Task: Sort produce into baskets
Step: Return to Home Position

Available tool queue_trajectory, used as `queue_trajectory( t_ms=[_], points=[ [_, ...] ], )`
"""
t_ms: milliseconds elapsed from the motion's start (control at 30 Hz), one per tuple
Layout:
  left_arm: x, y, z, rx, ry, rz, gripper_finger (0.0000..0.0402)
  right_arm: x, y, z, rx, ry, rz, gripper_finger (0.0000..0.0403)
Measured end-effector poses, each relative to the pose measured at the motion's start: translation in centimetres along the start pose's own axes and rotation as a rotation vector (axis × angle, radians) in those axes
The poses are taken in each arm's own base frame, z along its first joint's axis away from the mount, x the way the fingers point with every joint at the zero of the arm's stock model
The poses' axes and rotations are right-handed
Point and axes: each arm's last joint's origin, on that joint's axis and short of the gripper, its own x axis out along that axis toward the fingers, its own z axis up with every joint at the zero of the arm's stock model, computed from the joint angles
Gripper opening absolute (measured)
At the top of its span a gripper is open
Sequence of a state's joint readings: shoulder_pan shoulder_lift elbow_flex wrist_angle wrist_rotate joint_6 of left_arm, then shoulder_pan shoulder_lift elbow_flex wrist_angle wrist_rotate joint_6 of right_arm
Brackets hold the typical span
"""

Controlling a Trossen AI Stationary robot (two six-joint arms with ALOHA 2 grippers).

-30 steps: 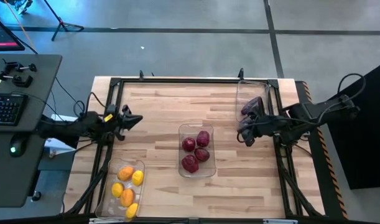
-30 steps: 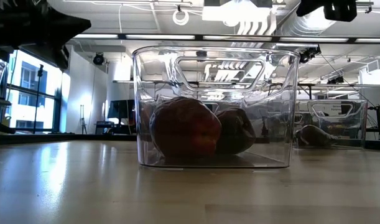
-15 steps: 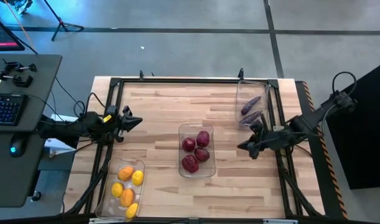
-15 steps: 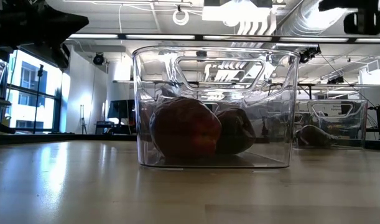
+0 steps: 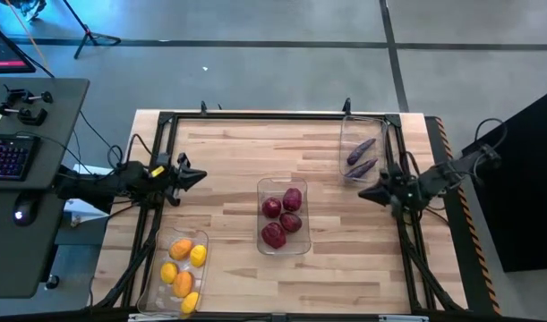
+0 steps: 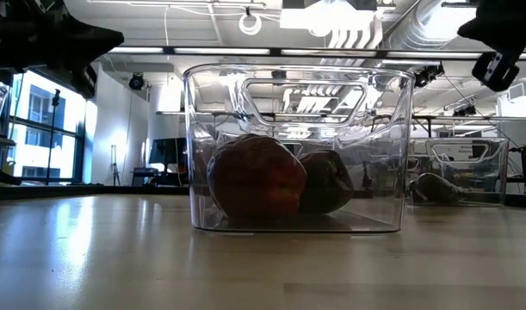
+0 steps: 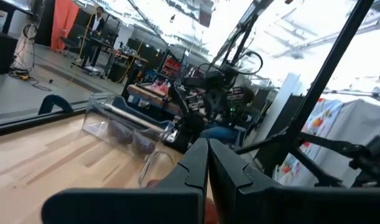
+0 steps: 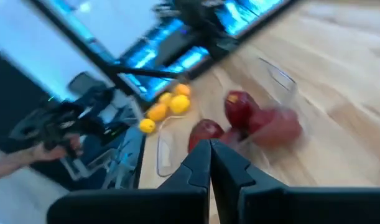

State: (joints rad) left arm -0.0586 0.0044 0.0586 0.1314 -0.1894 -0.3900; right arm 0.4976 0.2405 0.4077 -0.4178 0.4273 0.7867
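While the left gripper (image 5: pixel 196 175) at mid-left and right gripper (image 5: pixel 363 193) at mid-right hang pinched together, empty, eggplants (image 5: pixel 361 157) lie in the upper-right bin (image 5: pixel 343 141); red fruits (image 5: pixel 280 217) centre; yellow-orange fruits (image 5: pixel 183 266) lower-left.

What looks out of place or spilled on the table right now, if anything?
Nothing stands out. The yellow and orange fruits sit in the left bin, red fruits in the middle bin, eggplants in the right bin. No piece lies loose. The left gripper and right gripper hover shut at the table's sides.
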Motion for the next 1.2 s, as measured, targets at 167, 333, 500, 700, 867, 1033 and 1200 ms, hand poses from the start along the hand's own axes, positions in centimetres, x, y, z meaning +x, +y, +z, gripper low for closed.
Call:
queue_trajectory(
  t_ms=[167, 333, 500, 700, 867, 1033, 1200],
  points=[
    [0.0, 0.0, -0.1, 0.01, 0.012, 0.005, 0.0, -0.5, -2.1, -1.9, -0.174, -0.121, 0.123, 0.0],
    [0.0, 0.1, -0.2, 0.011, 0.019, 0.008, 0.0, 0.7, -2.8, -3.1, -0.313, -0.154, 0.123, 0.0],
    [0.1, 0.2, -0.4, 0.017, 0.045, 0.019, 0.0, 1.2, -3.5, -3.2, -0.324, -0.153, 0.124, 0.0],
    [0.1, 0.2, -0.5, 0.018, 0.049, 0.023, 0.0, 1.4, -4.1, -2.8, -0.366, -0.144, 0.132, 0.0],
    [0.1, 0.2, -0.5, 0.018, 0.049, 0.023, 0.0, 1.5, -4.4, -2.7, -0.48, -0.15, 0.112, 0.0],
    [0.1, 0.2, -0.5, 0.018, 0.049, 0.023, 0.0, 2.8, -5.5, -3.6, -0.473, -0.236, 0.147, 0.0],
    [0.1, 0.2, -0.5, 0.018, 0.049, 0.023, 0.0, 3.1, -5.9, -4.2, -0.473, -0.195, 0.167, 0.0]
  ],
)
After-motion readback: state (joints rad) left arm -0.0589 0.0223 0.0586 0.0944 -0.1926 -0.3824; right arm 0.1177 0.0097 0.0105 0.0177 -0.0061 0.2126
